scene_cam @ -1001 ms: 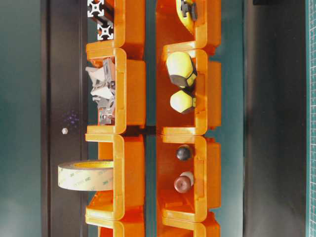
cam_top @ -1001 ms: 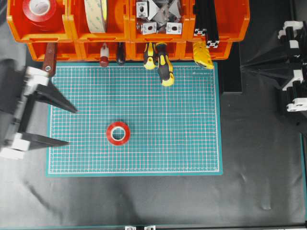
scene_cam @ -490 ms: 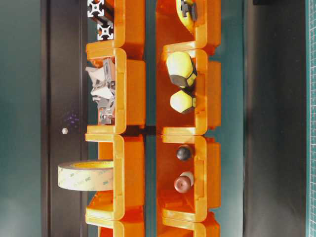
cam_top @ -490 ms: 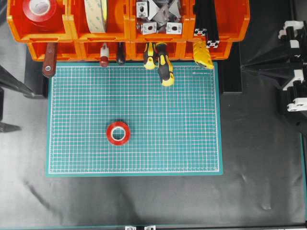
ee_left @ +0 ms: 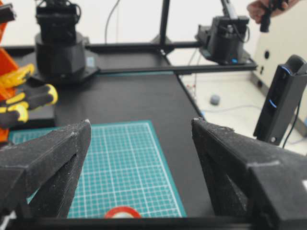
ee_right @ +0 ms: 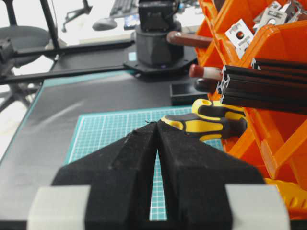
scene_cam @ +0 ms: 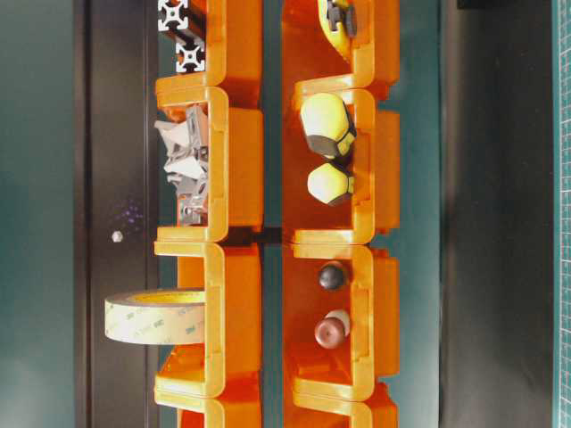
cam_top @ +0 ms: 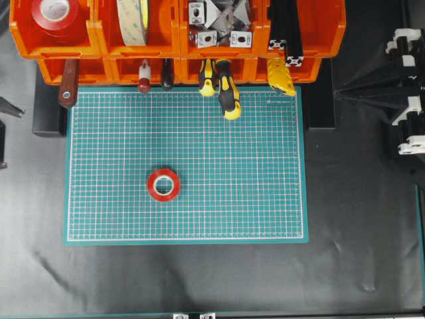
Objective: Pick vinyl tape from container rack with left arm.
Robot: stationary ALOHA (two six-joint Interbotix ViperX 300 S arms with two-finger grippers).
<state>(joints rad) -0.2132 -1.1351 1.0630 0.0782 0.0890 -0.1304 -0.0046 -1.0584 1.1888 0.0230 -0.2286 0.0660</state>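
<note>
Container rack: you see it across the top of the overhead view, a larger red roll still in its far-left bin.
Cutting mat: it carries the vinyl tape in its lower-left part.
Left arm: a second ago its gripper stood over the mat's left edge; now only its fingertips show at the frame's left border. You may judge the pick done and the arm retreating.
Left gripper: fingers spread wide, empty.
Right gripper: fingers pressed together, empty.
Vinyl tape: small glossy red ring, pale core, lying flat, untouched, well apart from the rack.
</note>
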